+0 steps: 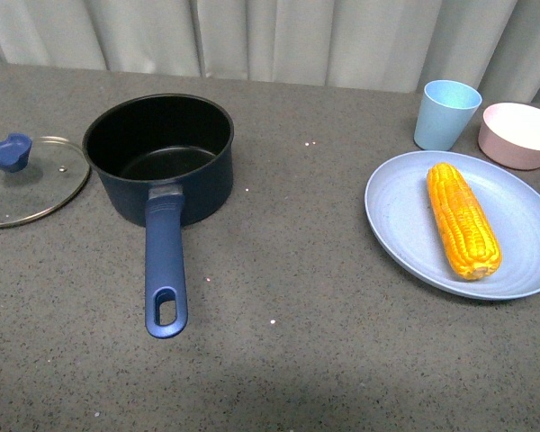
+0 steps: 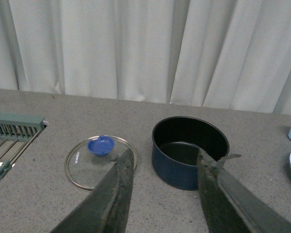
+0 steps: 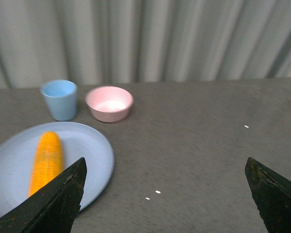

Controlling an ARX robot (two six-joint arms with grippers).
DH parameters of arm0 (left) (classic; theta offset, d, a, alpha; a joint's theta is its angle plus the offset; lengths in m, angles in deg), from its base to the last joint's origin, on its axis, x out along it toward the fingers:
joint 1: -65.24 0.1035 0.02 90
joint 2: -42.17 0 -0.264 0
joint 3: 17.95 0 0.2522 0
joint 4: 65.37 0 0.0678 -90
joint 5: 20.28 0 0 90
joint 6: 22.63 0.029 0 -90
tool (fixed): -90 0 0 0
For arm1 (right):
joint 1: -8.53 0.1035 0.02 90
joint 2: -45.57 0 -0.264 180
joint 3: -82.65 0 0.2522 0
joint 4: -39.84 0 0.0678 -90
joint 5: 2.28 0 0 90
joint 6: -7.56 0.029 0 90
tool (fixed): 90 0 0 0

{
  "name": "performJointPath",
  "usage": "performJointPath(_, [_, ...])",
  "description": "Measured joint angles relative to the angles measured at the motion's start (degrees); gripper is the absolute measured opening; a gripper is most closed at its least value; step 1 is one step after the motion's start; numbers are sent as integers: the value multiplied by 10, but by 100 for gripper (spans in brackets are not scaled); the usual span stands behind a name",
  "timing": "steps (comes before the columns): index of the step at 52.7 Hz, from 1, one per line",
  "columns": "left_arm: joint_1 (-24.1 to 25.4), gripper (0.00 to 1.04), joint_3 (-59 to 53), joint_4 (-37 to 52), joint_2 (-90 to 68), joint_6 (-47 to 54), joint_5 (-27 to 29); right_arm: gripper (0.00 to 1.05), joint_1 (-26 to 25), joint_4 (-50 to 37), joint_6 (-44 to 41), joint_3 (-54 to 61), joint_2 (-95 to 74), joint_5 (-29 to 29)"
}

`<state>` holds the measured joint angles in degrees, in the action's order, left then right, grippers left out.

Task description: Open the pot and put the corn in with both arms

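The pot [image 1: 202, 184] stands uncovered and empty left of centre on the grey table [image 1: 297, 297], its long blue handle [image 1: 165, 270] pointing toward me; the glass lid [image 1: 36, 193] lies flat just beside it on the left, blue knob [image 1: 7, 151] up; the corn [image 1: 463, 220] lies well apart on the blue plate [image 1: 400, 225] to the right, with a blue cup [image 1: 446, 114] and a pink bowl [image 1: 520, 135] behind it; my left gripper [image 2: 165, 160] hangs above the table, spread and grasping nothing, facing pot and lid; my right gripper [image 3: 166, 165] is spread wide, bare, beside the plate.
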<state>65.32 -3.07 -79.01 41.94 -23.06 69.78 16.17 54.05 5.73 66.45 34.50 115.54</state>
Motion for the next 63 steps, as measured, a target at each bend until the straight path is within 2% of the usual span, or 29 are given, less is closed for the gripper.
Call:
performJointPath(4, [0,56,0,0,0,0,0,96,-18,-49,-3,-5,-75,-12])
performJointPath(7, [0,65,0,0,0,0,-1,96,-45,-95,-3,-16,-140,-58])
performJointPath(9, [0,72,0,0,0,0,0,96,-72,-145,-3,-33,-212,-108])
performJointPath(12, [0,87,0,0,0,0,0,96,-108,-220,-1,-74,-337,-174])
performJointPath(15, [0,100,0,0,0,0,0,96,-122,-240,8,-118,-443,-219])
performJointPath(21, [0,98,0,0,0,1,0,96,-121,-217,33,-195,-593,-284])
performJointPath(28, [0,98,0,0,0,1,0,96,-109,-184,58,-266,-696,-301])
performJointPath(38, [0,98,0,0,0,1,0,96,-65,-101,118,-407,-860,-334])
performJointPath(51, [0,98,0,0,0,1,0,96,-40,18,134,-542,-998,-331])
performJointPath(63, [0,98,0,0,0,1,0,96,-31,46,119,-598,-1062,-325])
